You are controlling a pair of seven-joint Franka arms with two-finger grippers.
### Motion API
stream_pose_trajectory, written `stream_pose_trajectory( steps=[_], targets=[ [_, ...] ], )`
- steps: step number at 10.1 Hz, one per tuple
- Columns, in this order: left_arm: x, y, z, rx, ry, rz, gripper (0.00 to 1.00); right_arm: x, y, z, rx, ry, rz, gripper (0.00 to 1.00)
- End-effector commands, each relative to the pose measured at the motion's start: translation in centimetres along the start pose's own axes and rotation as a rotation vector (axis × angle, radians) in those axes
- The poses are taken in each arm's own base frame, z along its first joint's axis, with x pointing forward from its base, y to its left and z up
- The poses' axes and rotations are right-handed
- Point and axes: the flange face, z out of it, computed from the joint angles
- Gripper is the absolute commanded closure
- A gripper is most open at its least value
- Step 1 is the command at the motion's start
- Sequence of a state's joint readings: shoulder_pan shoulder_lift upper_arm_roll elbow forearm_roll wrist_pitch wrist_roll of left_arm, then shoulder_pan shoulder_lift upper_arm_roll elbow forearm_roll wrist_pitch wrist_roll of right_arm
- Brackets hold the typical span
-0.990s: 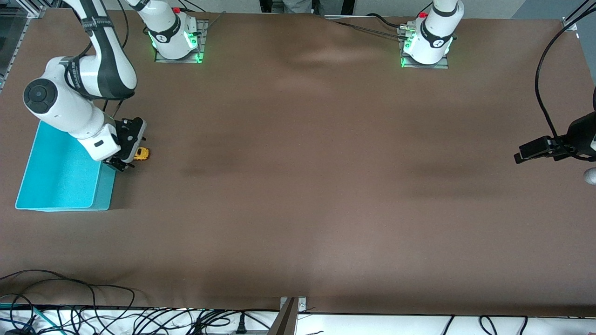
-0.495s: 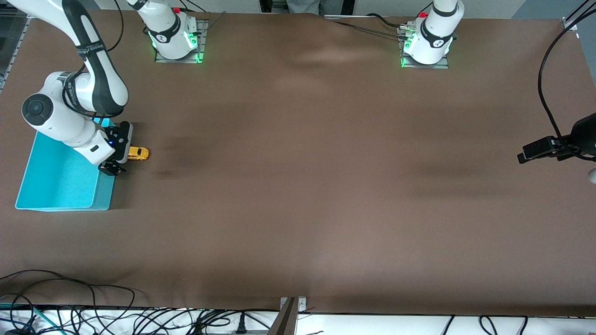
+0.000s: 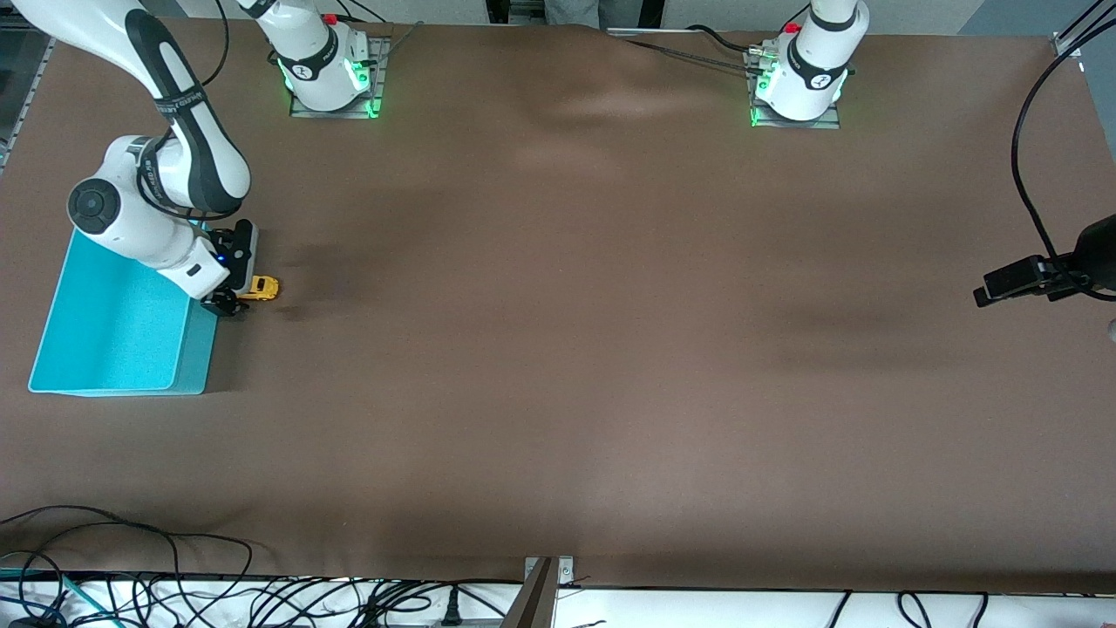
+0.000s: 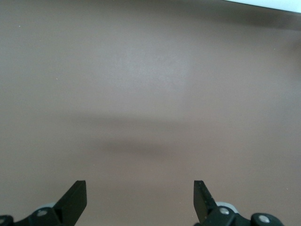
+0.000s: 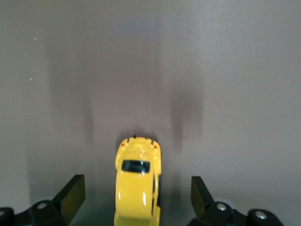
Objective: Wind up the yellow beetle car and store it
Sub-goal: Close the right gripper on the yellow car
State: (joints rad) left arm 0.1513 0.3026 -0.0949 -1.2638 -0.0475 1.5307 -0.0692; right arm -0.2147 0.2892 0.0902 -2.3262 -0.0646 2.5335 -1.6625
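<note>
You see the yellow beetle car (image 3: 261, 289) standing on its wheels on the brown table (image 3: 558, 349), just beside the turquoise bin (image 3: 122, 327) at the right arm's end. Your right gripper (image 3: 234, 292) sits low at the car, fingers spread wide; in the right wrist view the car (image 5: 138, 186) lies between the two fingers (image 5: 71, 195) without touching either. Your left gripper (image 3: 990, 290) waits above the table at the left arm's end, its fingers (image 4: 75, 197) also spread apart, holding nothing.
</note>
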Motion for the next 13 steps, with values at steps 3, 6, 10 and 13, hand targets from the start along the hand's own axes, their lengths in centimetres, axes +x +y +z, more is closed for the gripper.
stream_pose_trajectory(
  steps=[3, 6, 10, 13],
  targets=[
    [-0.2, -0.3, 0.3, -0.025, -0.005, 0.020, 0.00, -2.6, -0.6, 2.3, 0.002, 0.007, -0.042, 0.00],
    [-0.1, -0.3, 0.6, -0.025, -0.009, 0.021, 0.00, -3.0, -0.6, 2.5, -0.007, 0.006, -0.070, 0.27],
    [0.0, -0.4, 0.8, -0.025, -0.014, 0.023, 0.00, -1.7, 0.0, 0.5, -0.037, 0.000, -0.173, 1.00],
    [0.2, -0.3, 0.7, -0.026, -0.002, 0.025, 0.00, 1.7, 0.4, -5.4, -0.055, -0.018, -0.237, 1.00]
  ],
)
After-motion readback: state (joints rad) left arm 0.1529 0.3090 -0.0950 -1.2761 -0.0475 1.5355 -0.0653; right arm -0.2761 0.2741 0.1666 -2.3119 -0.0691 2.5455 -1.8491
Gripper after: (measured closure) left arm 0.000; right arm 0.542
